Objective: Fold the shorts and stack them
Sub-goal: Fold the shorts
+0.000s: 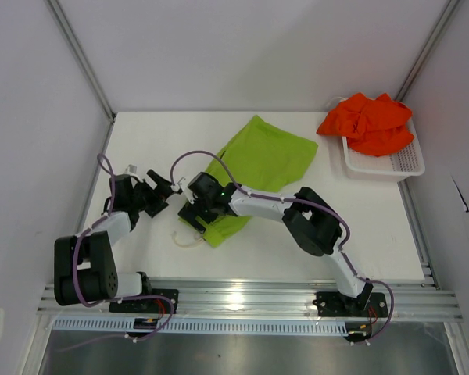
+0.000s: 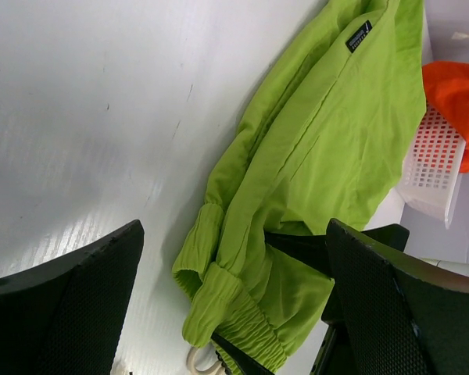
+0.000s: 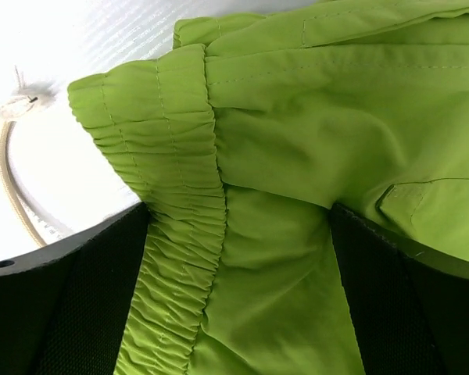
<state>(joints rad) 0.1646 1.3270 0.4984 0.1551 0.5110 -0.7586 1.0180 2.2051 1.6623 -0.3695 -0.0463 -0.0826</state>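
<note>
The lime green shorts point(image 1: 259, 160) lie spread on the white table point(image 1: 141, 141), waistband end nearest the arms. My right gripper point(image 1: 195, 217) stands open over that end, its black fingers point(image 3: 70, 305) straddling the gathered waistband of the green shorts point(image 3: 297, 141). A pale drawstring point(image 3: 12, 172) trails off to the left. My left gripper point(image 1: 166, 195) is open just left of the shorts, nothing between its fingers; in its wrist view the green shorts point(image 2: 320, 148) lie beyond the gripper point(image 2: 234, 312). The orange-red shorts point(image 1: 367, 121) sit crumpled in the basket.
A white mesh basket point(image 1: 402, 162) stands at the back right corner and also shows as the basket point(image 2: 434, 168) in the left wrist view. Grey walls close the table on three sides. A metal rail point(image 1: 250, 297) runs along the near edge.
</note>
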